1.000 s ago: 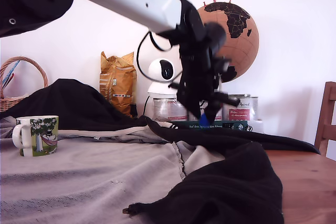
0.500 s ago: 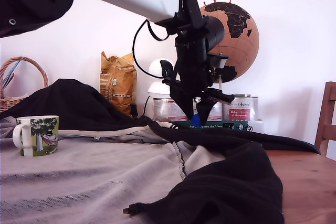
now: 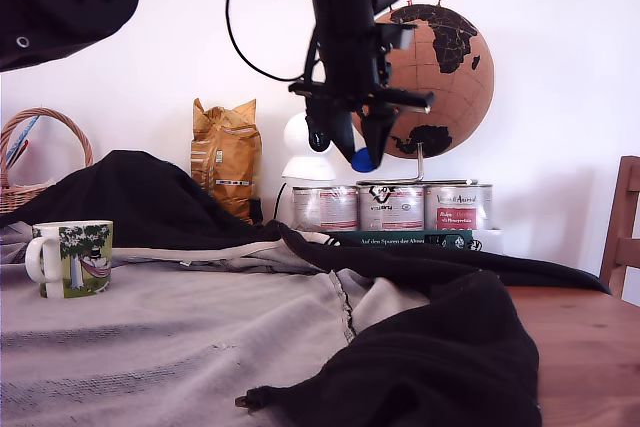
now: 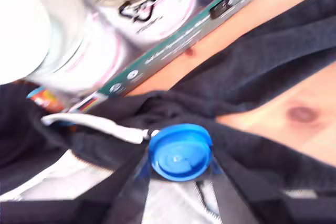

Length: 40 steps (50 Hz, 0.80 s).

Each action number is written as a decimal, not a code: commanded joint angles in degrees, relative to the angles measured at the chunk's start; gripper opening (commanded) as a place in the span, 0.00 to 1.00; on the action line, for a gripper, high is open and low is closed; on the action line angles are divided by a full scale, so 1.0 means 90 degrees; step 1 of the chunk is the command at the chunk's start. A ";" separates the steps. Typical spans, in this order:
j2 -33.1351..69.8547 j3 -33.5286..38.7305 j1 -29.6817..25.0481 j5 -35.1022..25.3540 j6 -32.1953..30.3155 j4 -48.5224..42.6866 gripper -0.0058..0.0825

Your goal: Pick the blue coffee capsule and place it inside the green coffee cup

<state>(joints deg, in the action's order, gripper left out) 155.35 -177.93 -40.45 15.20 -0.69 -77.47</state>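
Exterior view: my gripper (image 3: 351, 144) has come up high off the cloth (image 3: 200, 317), clamped on the blue coffee capsule (image 3: 361, 159), so I reckon the pick's done and the green coffee cup (image 3: 78, 258) at its far left is next.

- The gripper (image 3: 350, 149), clamped on the blue coffee capsule (image 3: 362, 159), hangs clear above the tins (image 3: 390, 207); the globe (image 3: 450, 62) stands near it;
- Open air runs over the flat grey cloth (image 3: 180, 337) to the green coffee cup (image 3: 70, 258) at the exterior view's left;
- A black cloth mound (image 3: 140, 197) and a paper bag (image 3: 225, 157) rise behind that path;
- A black cloth heap (image 3: 450, 367) lies low at the exterior view's right.
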 commanded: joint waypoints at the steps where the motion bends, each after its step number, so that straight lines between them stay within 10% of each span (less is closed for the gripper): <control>1: 0.0189 -0.0146 0.0129 0.0002 0.0034 -0.0044 0.04; 40: -0.0027 -0.0522 0.0304 -0.0340 0.0240 -0.0080 0.04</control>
<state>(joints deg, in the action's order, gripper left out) 155.35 -182.49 -37.85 12.05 1.23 -78.46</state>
